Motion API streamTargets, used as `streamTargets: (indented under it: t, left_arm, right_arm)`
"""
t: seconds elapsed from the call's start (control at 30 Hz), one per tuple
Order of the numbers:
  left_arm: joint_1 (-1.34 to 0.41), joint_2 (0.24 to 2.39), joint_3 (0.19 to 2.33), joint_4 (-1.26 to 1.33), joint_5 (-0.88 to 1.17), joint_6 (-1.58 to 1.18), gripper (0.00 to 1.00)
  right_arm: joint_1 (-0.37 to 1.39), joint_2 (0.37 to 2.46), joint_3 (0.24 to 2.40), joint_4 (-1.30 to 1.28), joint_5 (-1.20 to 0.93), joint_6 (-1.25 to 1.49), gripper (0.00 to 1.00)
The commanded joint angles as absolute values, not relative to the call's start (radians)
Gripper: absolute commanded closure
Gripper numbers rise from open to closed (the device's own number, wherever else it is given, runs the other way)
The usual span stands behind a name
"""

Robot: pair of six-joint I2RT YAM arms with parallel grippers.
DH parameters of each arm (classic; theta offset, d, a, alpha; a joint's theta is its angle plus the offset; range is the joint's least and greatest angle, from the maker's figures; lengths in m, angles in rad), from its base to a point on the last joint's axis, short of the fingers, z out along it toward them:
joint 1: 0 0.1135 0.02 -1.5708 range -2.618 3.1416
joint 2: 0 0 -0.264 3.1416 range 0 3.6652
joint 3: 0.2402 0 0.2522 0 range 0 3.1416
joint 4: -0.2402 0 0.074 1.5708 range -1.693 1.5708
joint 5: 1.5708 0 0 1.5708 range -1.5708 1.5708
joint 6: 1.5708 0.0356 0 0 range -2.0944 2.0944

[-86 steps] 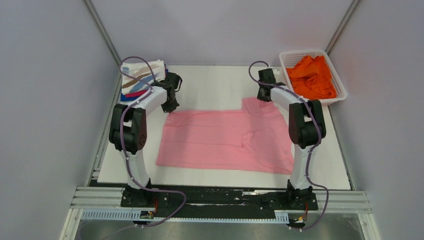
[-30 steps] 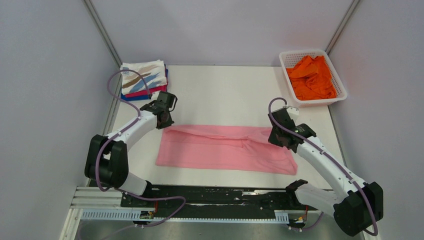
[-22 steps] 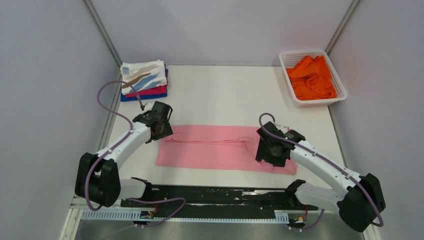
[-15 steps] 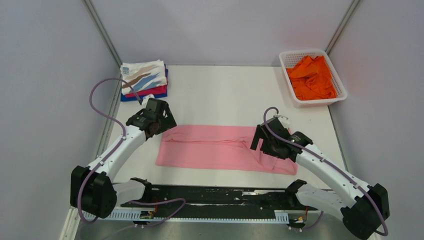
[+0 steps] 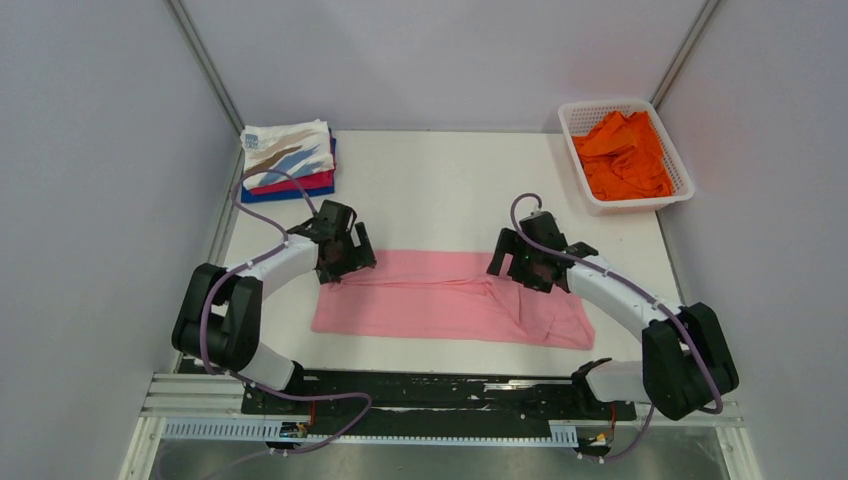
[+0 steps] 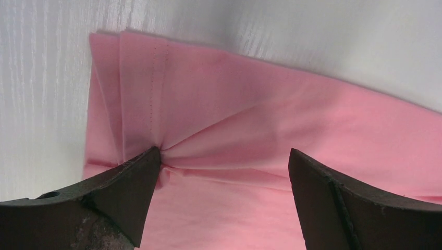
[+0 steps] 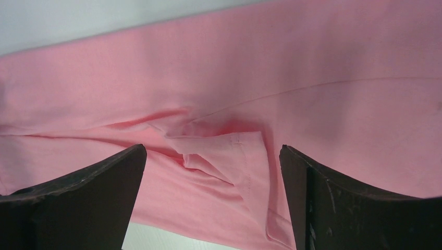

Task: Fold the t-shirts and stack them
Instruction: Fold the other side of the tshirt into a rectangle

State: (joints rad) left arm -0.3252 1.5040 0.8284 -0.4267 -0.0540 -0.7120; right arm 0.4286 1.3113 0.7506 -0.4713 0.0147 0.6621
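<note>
Fingers [image 6: 117,200] moved inward, spread over pink t-shirt [image 5: 440,300].

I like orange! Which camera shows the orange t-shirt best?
The top external view: the orange t-shirt lies crumpled in the white basket there. Both wrist views miss it; they look at the pink t-shirt.

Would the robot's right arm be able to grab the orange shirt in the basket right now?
Probably yes. The right gripper is open and empty over the pink shirt. The orange shirt lies in an open-topped basket on that arm's side, and nothing stands between them.
</note>
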Motion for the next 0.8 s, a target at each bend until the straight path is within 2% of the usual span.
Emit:
streamTargets:
  t: [0.0, 0.27, 0.53, 0.67, 0.77]
  left_arm:
    - [-0.298, 1.513, 0.812, -0.408, -0.102, -0.707, 0.0]
    - [-0.264, 1.507, 0.8, -0.403, -0.109, -0.71, 0.0]
    - [-0.264, 1.496, 0.808, -0.426, -0.137, -0.71, 0.0]
    - [-0.264, 1.48, 0.814, -0.438, -0.141, -0.706, 0.0]
    - [-0.264, 1.463, 0.814, -0.45, -0.148, -0.706, 0.0]
  right_arm:
    - [0.428, 1.375, 0.751, -0.385, -0.133, 0.591, 0.0]
    - [0.467, 1.352, 0.747, -0.378, -0.334, 0.474, 0.0]
    - [0.708, 1.328, 0.748, -0.339, -0.503, 0.414, 0.0]
    - [0.85, 1.355, 0.8, -0.385, -0.447, 0.368, 0.0]
    - [0.862, 1.313, 0.813, -0.423, -0.322, 0.383, 0.0]
